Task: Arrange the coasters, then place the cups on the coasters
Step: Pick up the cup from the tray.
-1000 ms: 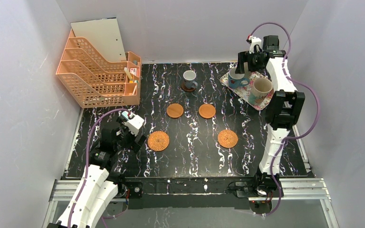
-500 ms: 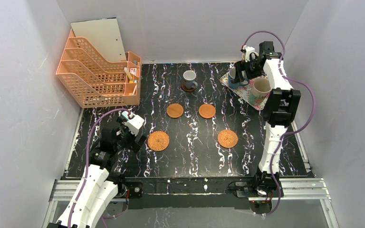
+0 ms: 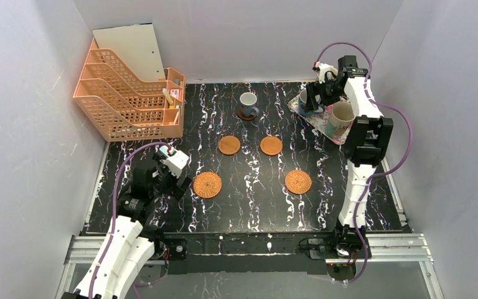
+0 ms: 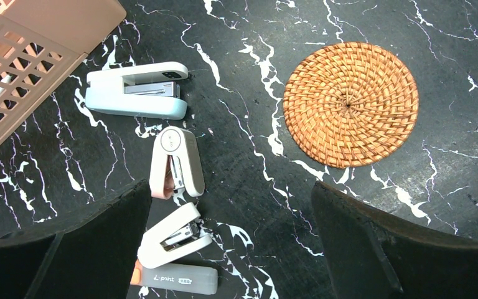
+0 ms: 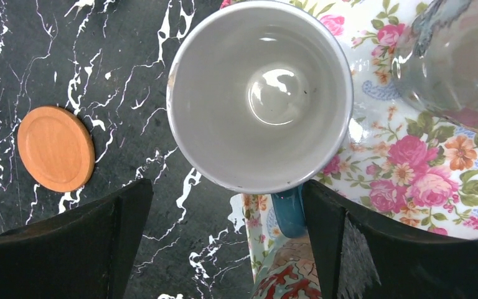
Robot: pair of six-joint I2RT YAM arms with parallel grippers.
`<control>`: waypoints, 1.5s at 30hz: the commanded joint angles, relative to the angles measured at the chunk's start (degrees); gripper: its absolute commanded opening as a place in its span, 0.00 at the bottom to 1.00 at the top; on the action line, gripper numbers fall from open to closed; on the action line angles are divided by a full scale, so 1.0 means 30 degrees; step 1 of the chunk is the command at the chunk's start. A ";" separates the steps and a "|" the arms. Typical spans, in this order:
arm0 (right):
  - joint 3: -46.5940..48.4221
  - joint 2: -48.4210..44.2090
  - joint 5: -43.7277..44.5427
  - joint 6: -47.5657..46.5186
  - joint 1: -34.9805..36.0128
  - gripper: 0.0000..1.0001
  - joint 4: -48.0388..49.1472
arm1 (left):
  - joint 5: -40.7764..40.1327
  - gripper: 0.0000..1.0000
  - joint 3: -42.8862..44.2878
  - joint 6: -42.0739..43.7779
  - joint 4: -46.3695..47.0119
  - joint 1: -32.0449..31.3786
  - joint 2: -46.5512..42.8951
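Over the floral tray [image 5: 411,162] at the worktop's far right, your right tool [image 5: 227,187] hangs wide open and empty above an empty blue mug [image 5: 258,93], whose handle sits between the fingers. Only the dark coaster [image 3: 244,116] at far centre carries a cup [image 3: 248,99], so you're fetching the second one. I'd judge you must descend, close on the mug's handle, then carry it to the nearest wood coaster [image 5: 56,148]. That tray also holds a beige mug [image 3: 342,115].
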 commanded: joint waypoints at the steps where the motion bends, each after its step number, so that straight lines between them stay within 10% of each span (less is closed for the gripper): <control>1: -0.0110 -0.0527 -0.0616 -0.0149 0.0363 0.98 -0.0307 | -0.0065 0.98 -0.0110 -0.0012 0.0067 -0.0050 0.0071; 45: -0.9173 -0.4160 0.7446 0.6424 0.3043 0.98 1.0893 | -0.0052 0.98 -0.0124 -0.0011 0.0090 -0.0062 -0.0039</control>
